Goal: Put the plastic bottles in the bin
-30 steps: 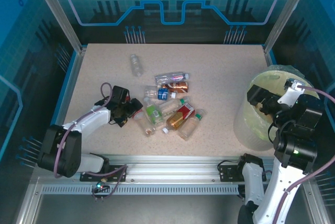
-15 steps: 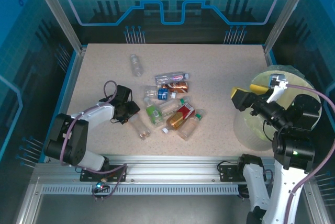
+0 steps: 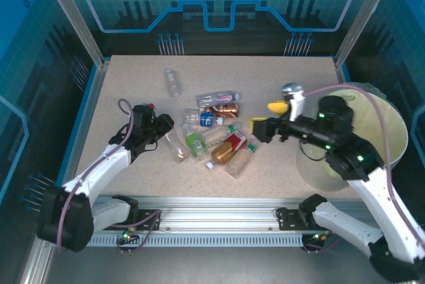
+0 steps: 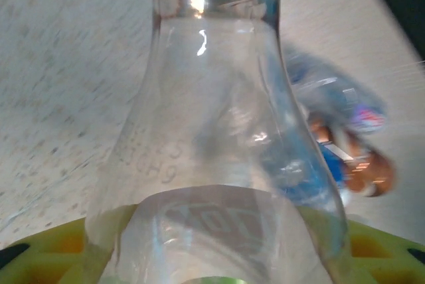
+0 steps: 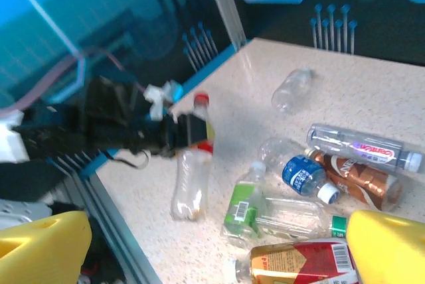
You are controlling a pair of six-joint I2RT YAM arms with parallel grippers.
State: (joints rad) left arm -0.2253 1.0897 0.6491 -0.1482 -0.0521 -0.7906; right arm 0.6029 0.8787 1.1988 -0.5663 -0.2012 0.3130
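Left end effector is seen left of centre in the top view, closed on a small clear plastic bottle with a red cap. In the left wrist view the bottle's upper body is flanked by yellow pads, with the red cap at the top edge of the frame. Whether the bottle's base is touching the speckled beige tabletop cannot be told.

The right end effector is held wide open and empty, right of centre in the top view, just right of a heap of clear plastic bottles with red, green, blue and orange labels. In the right wrist view its yellow fingers are seen at the lower corners, with the heap between and beyond them.

One more clear bottle lies alone, above and left of the heap. The large round pale yellow-green bin stands at the right edge of the frame, well apart from the gripped bottle, partly covered by the right arm.
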